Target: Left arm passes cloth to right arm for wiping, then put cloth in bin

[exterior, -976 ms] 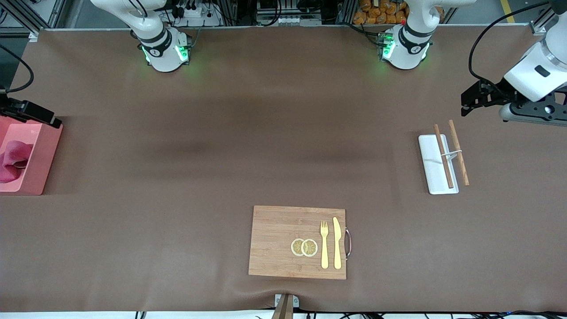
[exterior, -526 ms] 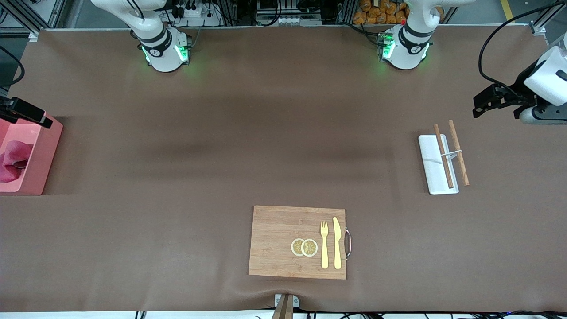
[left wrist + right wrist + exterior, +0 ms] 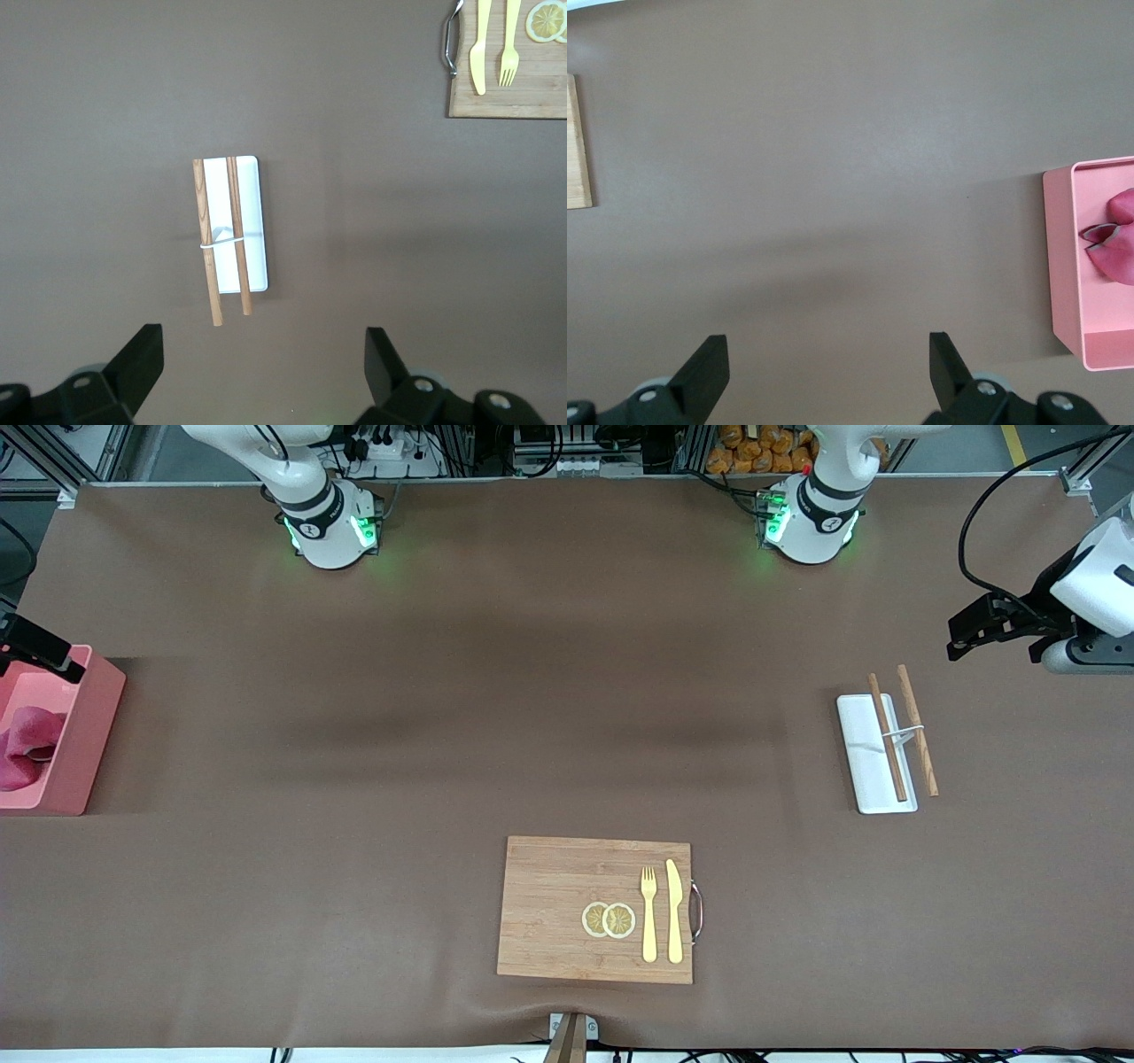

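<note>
The magenta-pink cloth [image 3: 22, 748] lies crumpled inside the pink bin [image 3: 89, 735] at the right arm's end of the table. My right gripper [image 3: 53, 657] is open and empty, up over the bin's rim on the side toward the robots' bases. In the right wrist view the bin [image 3: 1063, 266] and the cloth [image 3: 1118, 239] sit at the edge, off to one side of the open gripper [image 3: 824, 372]. My left gripper [image 3: 961, 633] is open and empty, up over bare table at the left arm's end. Its wrist view shows open fingers [image 3: 264, 367] with only table between them.
A flat white tray [image 3: 864, 753] with two wooden chopsticks [image 3: 912, 726] on a small rest lies near the left gripper, also seen in the left wrist view [image 3: 252, 221]. A wooden cutting board [image 3: 567, 908] with a yellow fork, a knife and two lemon slices lies near the front camera.
My right gripper has drawn back from over the bin toward the table's end. My left gripper has pulled away from the white tray toward its end of the table, then nearly stopped. The cloth stays in the bin.
</note>
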